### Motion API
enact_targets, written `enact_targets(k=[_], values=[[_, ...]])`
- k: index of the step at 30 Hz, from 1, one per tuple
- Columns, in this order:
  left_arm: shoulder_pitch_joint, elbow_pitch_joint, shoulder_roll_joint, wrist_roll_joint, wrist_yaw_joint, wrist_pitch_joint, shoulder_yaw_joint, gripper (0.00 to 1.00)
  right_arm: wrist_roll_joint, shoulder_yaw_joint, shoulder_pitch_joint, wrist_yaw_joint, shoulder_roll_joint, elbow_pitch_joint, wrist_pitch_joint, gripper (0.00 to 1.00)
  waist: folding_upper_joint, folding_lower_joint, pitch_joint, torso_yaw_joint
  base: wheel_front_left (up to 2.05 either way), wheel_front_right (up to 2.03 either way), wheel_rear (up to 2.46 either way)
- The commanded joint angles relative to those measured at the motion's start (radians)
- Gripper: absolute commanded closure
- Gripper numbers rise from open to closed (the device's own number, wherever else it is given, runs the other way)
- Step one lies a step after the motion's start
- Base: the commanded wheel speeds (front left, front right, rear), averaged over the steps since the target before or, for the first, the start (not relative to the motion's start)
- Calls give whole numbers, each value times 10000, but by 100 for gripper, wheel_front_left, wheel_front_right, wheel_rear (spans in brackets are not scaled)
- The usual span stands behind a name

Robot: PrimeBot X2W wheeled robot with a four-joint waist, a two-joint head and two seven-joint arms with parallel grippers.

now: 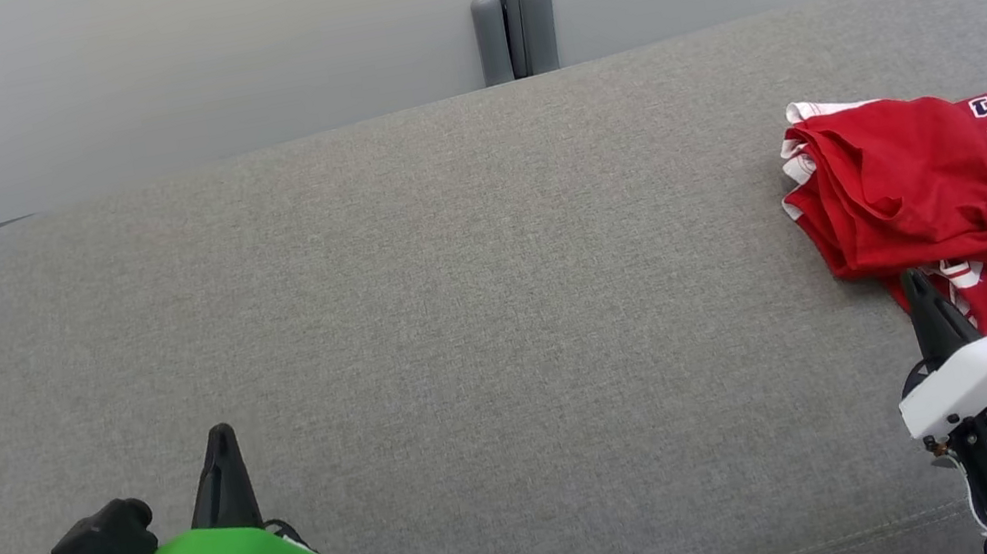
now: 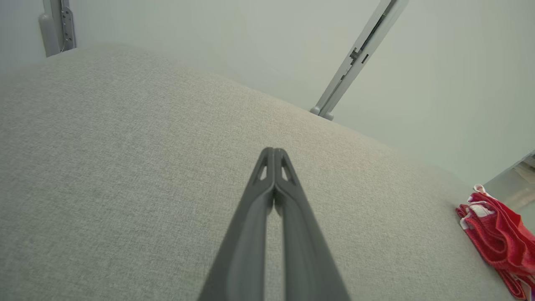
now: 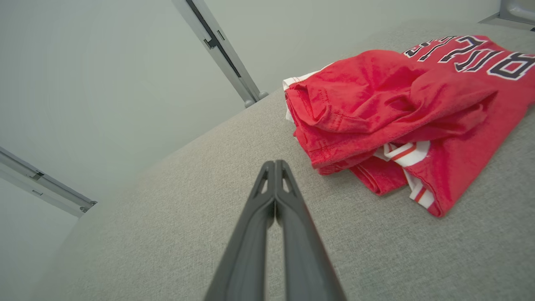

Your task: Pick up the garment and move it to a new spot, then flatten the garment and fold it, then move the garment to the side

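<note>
Red garment [image 1: 935, 189] lies crumpled on the right part of the grey cushion [image 1: 461, 323]; both grippers are closed and empty.
Head view: left gripper [image 1: 223, 438] is low left, well apart from the garment; right gripper [image 1: 913, 284] is near its front edge. Left wrist view: the fingers are pressed together over bare cushion, garment at the far right. Right wrist view: the fingers are together, holding nothing, garment just ahead.

A wide grey woven-fabric padded surface [image 1: 461, 323] lies open across its left and middle, leaving broad passing room. A crumpled red jersey with white trim and dark lettering [image 1: 923, 181] is heaped at the right edge, just beyond the closed fingers of the right gripper [image 1: 913, 282]. Behind, a pale wall [image 1: 112, 70] and a grey metal post [image 1: 511, 0] bound the far side.
</note>
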Motion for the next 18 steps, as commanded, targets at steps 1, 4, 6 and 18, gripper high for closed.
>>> enact_targets(k=[1,4,6,18], values=[[-458,-12,-26,-401,-123,30,137,100,420,-133,-437,-1,-110,33,127,100,0,0,5,3,0,0,0],[-583,99,-102,-809,-235,58,227,100,864,-240,-612,-1,-138,214,280,100,0,0,16,7,0,0,0],[-669,167,-154,-1067,-308,80,283,100,1147,-305,-728,-1,-157,334,376,100,0,0,23,10,0,0,0],[-1137,570,-434,-2535,-717,189,596,100,2779,-647,-1357,-1,-262,994,904,100,0,0,65,28,0,0,0]])
